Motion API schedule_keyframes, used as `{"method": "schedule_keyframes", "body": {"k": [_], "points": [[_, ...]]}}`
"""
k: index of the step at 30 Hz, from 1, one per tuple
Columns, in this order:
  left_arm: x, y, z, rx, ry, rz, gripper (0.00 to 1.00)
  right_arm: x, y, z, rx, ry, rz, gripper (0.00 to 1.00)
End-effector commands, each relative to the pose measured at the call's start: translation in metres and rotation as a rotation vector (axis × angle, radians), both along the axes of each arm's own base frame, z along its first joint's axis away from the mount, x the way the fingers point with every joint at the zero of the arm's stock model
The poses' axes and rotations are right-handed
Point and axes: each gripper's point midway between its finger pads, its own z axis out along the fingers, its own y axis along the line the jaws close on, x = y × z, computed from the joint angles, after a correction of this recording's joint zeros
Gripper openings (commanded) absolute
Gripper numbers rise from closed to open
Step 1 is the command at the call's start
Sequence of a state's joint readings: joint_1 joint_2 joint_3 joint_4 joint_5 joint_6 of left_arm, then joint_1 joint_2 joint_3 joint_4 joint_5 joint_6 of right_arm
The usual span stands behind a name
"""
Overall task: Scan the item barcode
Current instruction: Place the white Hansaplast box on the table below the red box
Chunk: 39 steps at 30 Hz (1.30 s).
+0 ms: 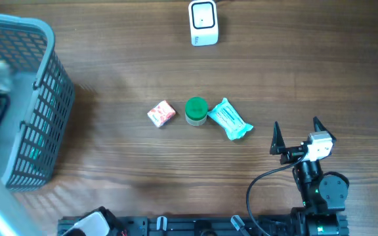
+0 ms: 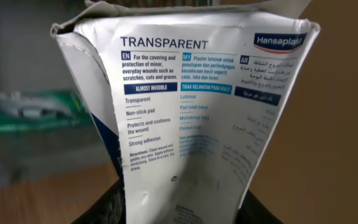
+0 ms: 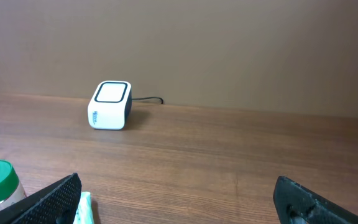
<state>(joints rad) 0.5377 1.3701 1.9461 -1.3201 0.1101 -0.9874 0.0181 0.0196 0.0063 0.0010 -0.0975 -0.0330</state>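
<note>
Left arm is out at the far left edge of the table [image 1: 110,59], its dark wrist over the inside of the basket [image 1: 44,98]; the left gripper [image 2: 182,210] is pinched on the bottom of a plaster box [image 2: 191,106], and the box rises upright and crumpled, filling the wrist view, text face to the camera, its lower end squeezed narrow between the dark fingers [image 2: 101,214]; behind it only a blur of grey, green and brown. Right arm sits folded at the lower right, wrist pointing toward the far edge, the right gripper [image 1: 296,128] spread wide with nothing between the jaws, hovering well above the table, just right of the teal packet [image 1: 229,119]; its camera looks straight across the wood to the scanner [image 1: 203,23], which stands well apart at the far edge. Mid-table, a row: pink packet [image 1: 161,114], green-lidded jar [image 1: 196,111] and teal packet, the jar touching the teal one.
</note>
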Motion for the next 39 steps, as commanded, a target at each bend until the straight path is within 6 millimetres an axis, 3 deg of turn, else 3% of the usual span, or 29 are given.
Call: {"method": "schedule_keyframes", "body": {"k": [1,4,7,10,12,15,18,20,22,23,24,27,29,32,34,35,36,37,38,39], "points": [[0.009,-0.078,-0.017,0.017,0.096,-0.367,0.36,-0.001,0.004,0.002,-0.018,-0.010,0.019,1.00],[0.010,-0.132,-0.054,0.035,0.252,-0.567,0.35,-0.001,0.004,0.002,-0.018,-0.010,0.019,1.00],[0.006,-0.161,-0.100,0.052,0.411,-0.621,0.35,-0.001,0.004,0.002,-0.018,-0.010,0.019,1.00],[-0.002,-0.189,-0.174,0.065,0.569,-0.637,0.36,-0.001,0.004,0.002,-0.018,-0.010,0.019,1.00],[-0.012,-0.207,-0.235,0.041,0.638,-0.650,0.36,-0.001,0.004,0.002,-0.018,-0.010,0.019,1.00],[-0.024,-0.229,-0.293,0.013,0.656,-0.713,0.38,-0.001,0.004,0.002,-0.018,-0.010,0.019,1.00],[-0.035,-0.247,-0.329,0.010,0.642,-0.785,0.40,-0.001,0.004,0.002,-0.018,-0.010,0.019,1.00],[-0.039,-0.253,-0.338,0.022,0.640,-0.811,0.42,-0.001,0.004,0.002,-0.018,-0.010,0.019,1.00],[-0.038,-0.254,-0.338,0.066,0.634,-0.833,0.54,-0.001,0.004,0.002,-0.018,-0.010,0.019,1.00],[-0.037,-0.253,-0.336,0.097,0.632,-0.861,0.62,-0.001,0.004,0.002,-0.018,-0.010,0.019,1.00],[-0.036,-0.251,-0.333,0.123,0.637,-0.869,1.00,-0.001,0.004,0.002,-0.018,-0.010,0.019,1.00],[-0.021,-0.228,-0.293,0.271,0.653,-0.801,1.00,-0.001,0.004,0.002,-0.018,-0.010,0.019,1.00],[-0.004,-0.227,-0.257,0.331,0.603,-0.801,1.00,-0.001,0.004,0.002,-0.018,-0.010,0.019,1.00],[0.037,-0.223,-0.152,0.476,0.397,-0.780,1.00,-0.001,0.004,0.002,-0.018,-0.010,0.019,1.00],[0.054,-0.203,-0.082,0.567,0.261,-0.672,0.98,-0.001,0.004,0.002,-0.018,-0.010,0.019,0.99],[0.060,-0.187,-0.047,0.593,0.190,-0.582,0.83,-0.001,0.004,0.002,-0.018,-0.010,0.020,1.00],[0.061,-0.178,-0.031,0.598,0.155,-0.538,0.59,-0.001,0.004,0.002,-0.019,-0.010,0.019,1.00],[0.063,-0.162,-0.009,0.597,0.109,-0.472,0.35,-0.001,0.004,0.002,-0.018,-0.010,0.019,1.00],[0.062,-0.137,0.011,0.578,0.065,-0.378,0.04,-0.001,0.004,0.002,-0.018,-0.010,0.019,1.00],[0.060,-0.118,0.018,0.556,0.049,-0.301,0.04,-0.001,0.004,0.002,-0.018,-0.010,0.019,1.00]]}}
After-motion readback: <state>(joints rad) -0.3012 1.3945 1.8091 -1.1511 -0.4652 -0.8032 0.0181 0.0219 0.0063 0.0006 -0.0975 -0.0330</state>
